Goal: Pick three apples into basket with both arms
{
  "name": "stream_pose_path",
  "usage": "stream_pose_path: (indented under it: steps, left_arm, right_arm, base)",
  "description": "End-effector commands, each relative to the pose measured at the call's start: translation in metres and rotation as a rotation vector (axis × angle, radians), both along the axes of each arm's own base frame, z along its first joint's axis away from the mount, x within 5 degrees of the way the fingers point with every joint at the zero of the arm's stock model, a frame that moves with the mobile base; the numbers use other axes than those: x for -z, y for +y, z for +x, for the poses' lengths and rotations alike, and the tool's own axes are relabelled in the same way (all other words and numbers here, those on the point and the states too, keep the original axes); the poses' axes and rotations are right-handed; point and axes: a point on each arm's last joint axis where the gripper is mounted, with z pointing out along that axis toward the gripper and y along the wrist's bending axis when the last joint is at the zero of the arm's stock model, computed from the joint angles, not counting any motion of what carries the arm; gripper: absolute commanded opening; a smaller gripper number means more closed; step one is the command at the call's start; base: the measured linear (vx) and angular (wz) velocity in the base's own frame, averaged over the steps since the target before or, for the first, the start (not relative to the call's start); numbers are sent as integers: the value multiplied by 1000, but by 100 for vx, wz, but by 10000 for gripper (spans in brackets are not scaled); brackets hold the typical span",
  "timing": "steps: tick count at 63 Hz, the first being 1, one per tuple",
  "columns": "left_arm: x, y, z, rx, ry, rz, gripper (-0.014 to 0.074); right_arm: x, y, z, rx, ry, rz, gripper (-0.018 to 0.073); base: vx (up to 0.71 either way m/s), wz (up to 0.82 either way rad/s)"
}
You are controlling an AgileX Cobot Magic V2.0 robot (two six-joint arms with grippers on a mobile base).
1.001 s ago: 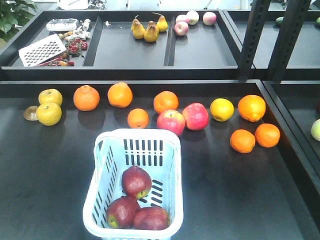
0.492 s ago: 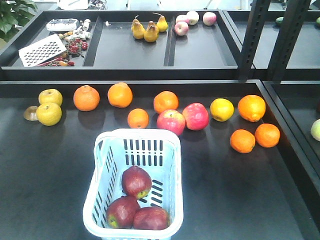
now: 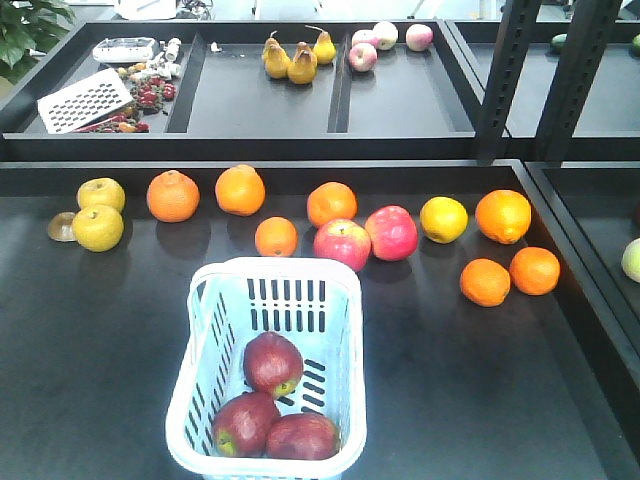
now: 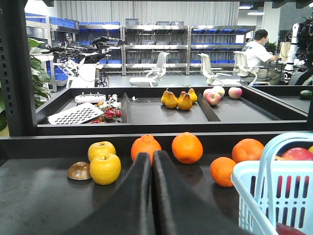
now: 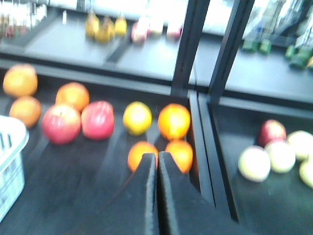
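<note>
Three dark maroon apples lie inside the pale blue basket [image 3: 205,330] at the front of the table: one toward the middle [image 3: 272,363], one at front left [image 3: 244,424], one at front right [image 3: 301,437]. No arm shows in the front view. In the left wrist view my left gripper [image 4: 152,155] is shut and empty, low over the table left of the basket [image 4: 254,182]. In the blurred right wrist view my right gripper [image 5: 157,156] is shut and empty, right of the basket's corner [image 5: 11,147], pointing at two oranges.
Oranges [image 3: 173,195], yellow apples [image 3: 98,227], two pink-red apples [image 3: 342,244] and a yellow fruit [image 3: 443,219] line the table behind the basket. A raised rear tray holds pears [image 3: 301,63] and a white grater [image 3: 84,99]. Black posts [image 3: 510,80] stand at the right.
</note>
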Motion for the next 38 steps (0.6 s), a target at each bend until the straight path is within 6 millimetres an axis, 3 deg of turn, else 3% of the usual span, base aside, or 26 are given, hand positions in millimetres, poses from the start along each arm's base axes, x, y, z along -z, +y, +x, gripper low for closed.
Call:
stream_pose_path:
  steps: [1,12,24,38]
  left_arm:
    - [-5,-1,-2,11,-76,-20,-6]
    - [-5,-1,-2,11,-76,-20,-6]
    - [-5,-1,-2,11,-76,-20,-6]
    - [-5,-1,-2,11,-75,-20,-6]
  right_arm:
    - [9,-1,-5,7,-180,-2,-8]
    - [54,0,-13,10,-284,60,-8]
    - [85,0,-21,5,-416,110,-8]
    - [88,0,-20,6,-399,132,-8]
  base:
    - [0,0]
    - [0,0]
    - [0,0]
    - [0,0]
